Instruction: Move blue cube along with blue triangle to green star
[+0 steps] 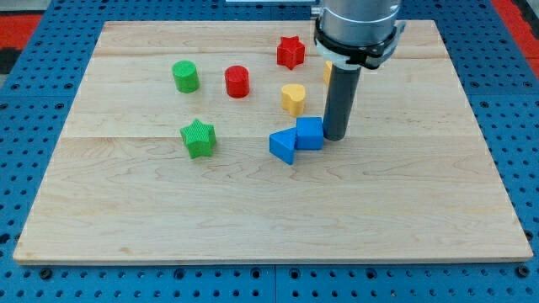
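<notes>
**Two blue blocks are waiting in a row, and the row may break**

The arm is standing over the far right part of the wooden board (pixel 253 210). It has no pincer at all, so there is nothing to open or close; it is ending in a dark rod, and the tip (pixel 335 137) is resting just at the right side of the blue cube (pixel 309 133), touching it or almost touching. The blue cube is lying against the blue triangle (pixel 284 146), which is sitting a little nearer and to the left. The green star (pixel 199 138) is waiting well to the left of them, with bare wood between.

I am thinking the danger is in the line of the push. The triangle is not sitting straight in front of the cube, so a push to the left is likely turning it, and it may be slipping out toward the near side and staying behind. The cube also may be rotating around the tip if the contact is off its middle.

The yellow heart (pixel 293 98) is standing just beyond the cube, on the far side, so a drift that way may be catching it. The red cylinder (pixel 237 82), green cylinder (pixel 186 76) and red star (pixel 290 52) are lying farther away.
</notes>
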`<state>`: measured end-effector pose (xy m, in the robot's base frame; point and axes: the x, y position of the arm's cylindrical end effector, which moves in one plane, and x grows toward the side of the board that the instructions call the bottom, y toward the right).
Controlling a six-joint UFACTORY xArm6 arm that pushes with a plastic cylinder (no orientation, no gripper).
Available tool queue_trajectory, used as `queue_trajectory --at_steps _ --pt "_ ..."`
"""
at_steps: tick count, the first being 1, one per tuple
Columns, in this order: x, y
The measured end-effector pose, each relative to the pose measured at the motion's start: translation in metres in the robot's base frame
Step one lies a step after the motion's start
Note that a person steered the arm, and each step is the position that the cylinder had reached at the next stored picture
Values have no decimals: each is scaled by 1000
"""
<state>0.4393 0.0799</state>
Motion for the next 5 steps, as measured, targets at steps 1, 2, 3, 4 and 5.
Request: queue_trajectory --at_steps 1,2,3,4,5 --pt "0 0" --pt "0 -7" --pt "0 -26" --pt "0 -38" --pt "0 -60"
